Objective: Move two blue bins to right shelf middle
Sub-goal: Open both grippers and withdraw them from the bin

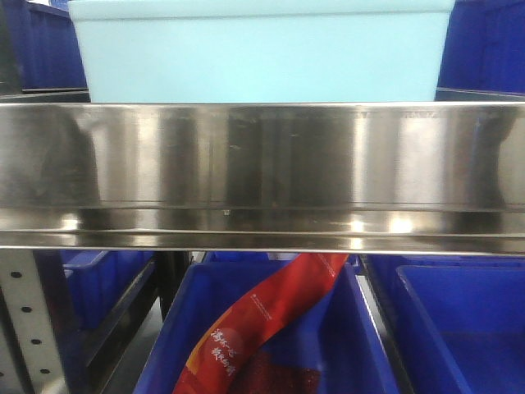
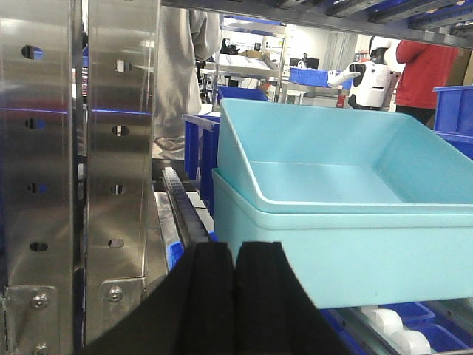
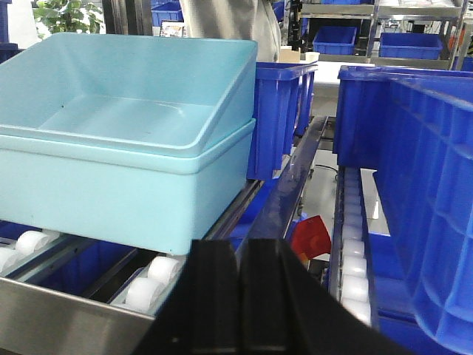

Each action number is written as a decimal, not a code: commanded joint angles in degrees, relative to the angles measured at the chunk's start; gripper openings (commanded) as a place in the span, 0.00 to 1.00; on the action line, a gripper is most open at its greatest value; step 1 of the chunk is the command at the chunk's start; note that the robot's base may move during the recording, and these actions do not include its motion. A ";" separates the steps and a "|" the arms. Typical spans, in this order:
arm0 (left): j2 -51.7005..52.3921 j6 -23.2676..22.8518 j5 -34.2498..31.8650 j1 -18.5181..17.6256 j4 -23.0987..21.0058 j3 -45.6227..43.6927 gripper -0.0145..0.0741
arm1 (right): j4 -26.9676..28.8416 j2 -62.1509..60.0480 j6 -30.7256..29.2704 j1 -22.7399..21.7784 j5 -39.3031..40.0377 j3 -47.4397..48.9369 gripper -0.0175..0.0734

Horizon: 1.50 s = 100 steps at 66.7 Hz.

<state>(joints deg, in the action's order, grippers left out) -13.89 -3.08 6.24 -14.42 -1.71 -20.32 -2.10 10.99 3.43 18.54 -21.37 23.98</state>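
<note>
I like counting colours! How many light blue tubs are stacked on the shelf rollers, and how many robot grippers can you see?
Light blue tubs: 2, the tilted upper tub sitting in the lower tub.
Grippers: 2, the left gripper and the right gripper, both shut.
Total: 4

We see two pale aqua-blue bins (image 3: 111, 185) nested together, the inner one (image 2: 325, 159) tilted inside the outer. They rest on white rollers behind the shelf's shiny steel lip (image 1: 262, 164).
</note>
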 commanded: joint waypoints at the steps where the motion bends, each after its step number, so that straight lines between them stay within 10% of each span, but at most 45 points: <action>1: 0.39 -0.08 -1.24 -0.26 0.05 0.08 0.04 | -0.70 -0.29 -0.34 -0.13 1.23 -0.14 0.01; 25: 0.90 -0.08 -0.78 0.49 0.63 0.89 0.04 | -0.70 -0.29 -0.34 -0.13 1.23 -0.14 0.01; 52: 13.89 -0.08 -4.19 14.53 4.12 18.55 0.04 | -0.70 -0.29 -0.34 -0.13 1.23 -0.14 0.01; 100: 13.89 -0.08 -5.54 14.65 4.12 20.32 0.04 | -0.70 -0.29 -0.34 -0.13 1.58 -0.14 0.01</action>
<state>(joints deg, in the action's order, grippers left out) -0.33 -3.08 2.23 -0.02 2.35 0.08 -2.10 10.99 3.23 18.54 -21.26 23.89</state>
